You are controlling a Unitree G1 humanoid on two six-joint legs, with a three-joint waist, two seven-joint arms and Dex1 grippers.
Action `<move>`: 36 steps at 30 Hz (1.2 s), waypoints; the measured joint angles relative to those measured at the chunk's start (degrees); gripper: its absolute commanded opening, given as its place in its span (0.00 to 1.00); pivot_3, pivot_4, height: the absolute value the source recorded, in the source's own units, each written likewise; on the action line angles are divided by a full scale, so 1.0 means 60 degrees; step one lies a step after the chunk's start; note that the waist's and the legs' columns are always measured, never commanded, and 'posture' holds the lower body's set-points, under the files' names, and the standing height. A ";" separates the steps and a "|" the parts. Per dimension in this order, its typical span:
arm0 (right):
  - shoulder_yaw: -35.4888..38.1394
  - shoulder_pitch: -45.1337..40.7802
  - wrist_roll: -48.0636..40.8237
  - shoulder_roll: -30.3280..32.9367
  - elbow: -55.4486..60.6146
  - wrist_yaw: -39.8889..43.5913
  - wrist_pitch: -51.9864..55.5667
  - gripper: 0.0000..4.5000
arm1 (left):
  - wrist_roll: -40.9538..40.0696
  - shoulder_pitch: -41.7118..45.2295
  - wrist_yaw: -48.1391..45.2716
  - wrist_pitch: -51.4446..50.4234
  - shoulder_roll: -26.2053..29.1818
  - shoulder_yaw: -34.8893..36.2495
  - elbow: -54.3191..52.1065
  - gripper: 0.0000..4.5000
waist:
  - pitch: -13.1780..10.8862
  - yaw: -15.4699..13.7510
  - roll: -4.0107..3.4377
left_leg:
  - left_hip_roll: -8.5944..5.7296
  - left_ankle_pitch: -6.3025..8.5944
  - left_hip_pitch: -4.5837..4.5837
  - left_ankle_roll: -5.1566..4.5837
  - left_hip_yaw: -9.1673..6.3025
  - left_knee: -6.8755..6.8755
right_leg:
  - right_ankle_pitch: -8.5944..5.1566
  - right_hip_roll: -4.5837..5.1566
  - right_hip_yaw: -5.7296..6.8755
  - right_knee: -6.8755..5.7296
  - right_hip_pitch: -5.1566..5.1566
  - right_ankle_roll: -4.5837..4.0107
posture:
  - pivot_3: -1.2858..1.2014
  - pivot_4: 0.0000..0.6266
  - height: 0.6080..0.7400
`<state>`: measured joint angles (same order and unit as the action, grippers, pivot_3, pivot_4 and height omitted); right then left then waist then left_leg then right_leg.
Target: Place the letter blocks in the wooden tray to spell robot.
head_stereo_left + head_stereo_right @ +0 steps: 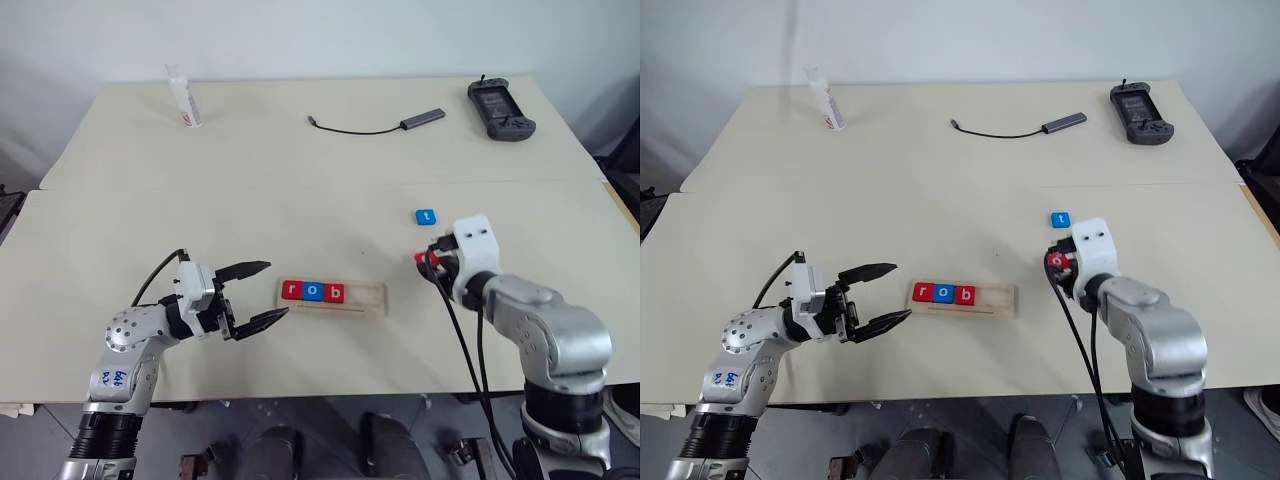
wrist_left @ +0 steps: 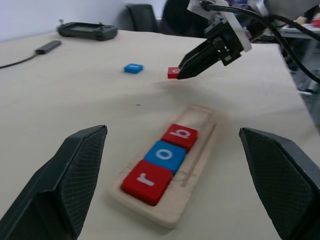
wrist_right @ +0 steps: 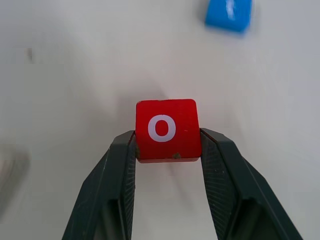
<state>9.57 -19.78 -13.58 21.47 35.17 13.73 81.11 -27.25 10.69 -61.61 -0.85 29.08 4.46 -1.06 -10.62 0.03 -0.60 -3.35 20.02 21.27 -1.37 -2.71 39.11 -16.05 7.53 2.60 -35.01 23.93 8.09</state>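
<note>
Spelling had been taken as far as r, o, b, the three tiles [image 1: 313, 292] packed at the nine o'clock end of the wooden tray [image 1: 366, 300], so the free groove lay toward three o'clock. A red o block [image 3: 167, 129] was clamped between the fingers of the right gripper [image 3: 168, 145], at two o'clock from the tray. The blue t block [image 1: 426, 216] lay on the bench [image 1: 300, 200] beyond, at twelve o'clock. The left gripper [image 1: 262, 293] was held wide apart and empty, just at nine o'clock of the tray.
</note>
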 measured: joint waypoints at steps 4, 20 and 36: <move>0.0170 0.0546 0.0054 -0.0495 0.0942 -0.0391 0.0715 0.40 | 0.0001 0.0414 -0.0332 0.0001 0.0027 -0.0067 0.0471 1.00 | 0.0000 0.0018 0.0000 | 0.0002 -0.0001 -0.0007 0.0001 0.0006 0.0000 | 0.0000 -0.0004 -0.0005 -0.0006 0.0001 0.0000 | 0.52 0.24 1.00; -0.0661 0.0561 -0.0868 0.4744 -0.1061 0.4849 -0.4137 0.99 | -0.0017 0.0335 -0.0379 -0.0088 -0.0030 -0.0045 0.0653 1.00 | -0.0005 0.0016 0.0011 | 0.0007 0.0005 -0.0012 -0.0021 0.0013 -0.0012 | 0.0002 -0.0016 0.0005 0.0041 -0.0024 0.0006 | 0.52 0.24 1.00; -0.3825 -0.2697 0.1121 0.4715 -0.9294 1.0514 -1.2511 0.71 | -0.0157 -0.0507 -0.0734 -0.0487 0.0487 -0.0114 -0.1011 1.00 | -0.0005 0.0024 0.0016 | 0.0013 0.0004 -0.0023 -0.0012 0.0006 0.0007 | 0.0008 0.0003 0.0014 0.0065 -0.0045 0.0014 | 0.52 0.24 1.00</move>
<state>-13.38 -35.96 -6.86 49.76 -20.59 76.81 6.04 -28.19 7.65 -66.01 -3.78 32.00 3.77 -7.13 -10.65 0.17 -0.50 -3.27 20.05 21.13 -1.44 -2.67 39.15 -16.01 7.55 2.68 -34.62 23.66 8.17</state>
